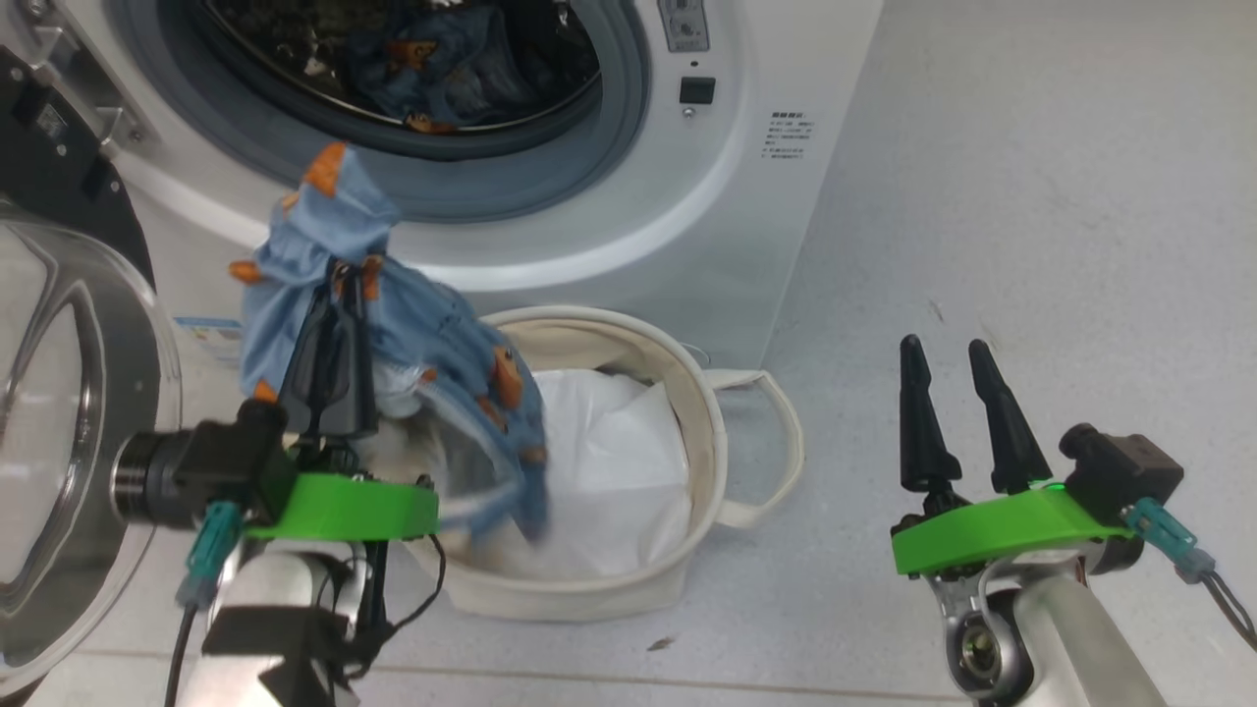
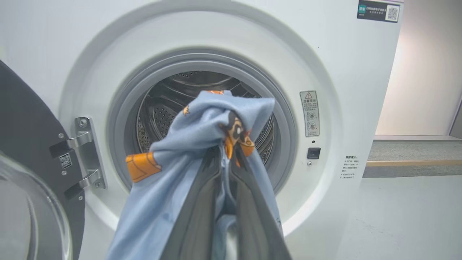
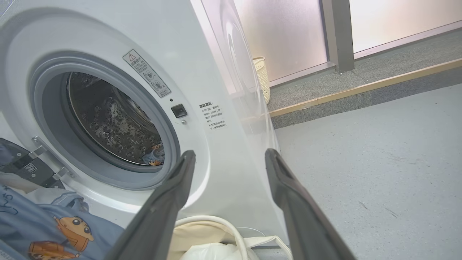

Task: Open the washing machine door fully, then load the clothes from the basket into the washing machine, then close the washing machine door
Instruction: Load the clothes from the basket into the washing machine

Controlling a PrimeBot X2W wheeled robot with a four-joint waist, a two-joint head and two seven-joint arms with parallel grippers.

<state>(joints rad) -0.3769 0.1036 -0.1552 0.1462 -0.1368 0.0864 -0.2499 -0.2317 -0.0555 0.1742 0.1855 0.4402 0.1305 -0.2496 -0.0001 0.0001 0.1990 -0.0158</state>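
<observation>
Left gripper (image 1: 339,285) is pinching bunched blue fabric printed with orange-brown cartoon faces (image 1: 329,211), 2 dark fingers (image 1: 312,365) pressed together, holding it over the small round cream canvas basket (image 1: 724,432), just before the grey-rimmed opening (image 1: 628,128) of the big white washing machine (image 1: 727,216). Right gripper (image 1: 943,349) is hanging spread, empty, right of the basket; round black-ringed glass door (image 1: 59,412) is standing open at left.

Bright, even light — slight wide-angle distortion

You stand in a plain laundry or test room: washing machine (image 2: 343,72), grey floor (image 3: 379,162), frosted glass panels (image 3: 285,32).
</observation>
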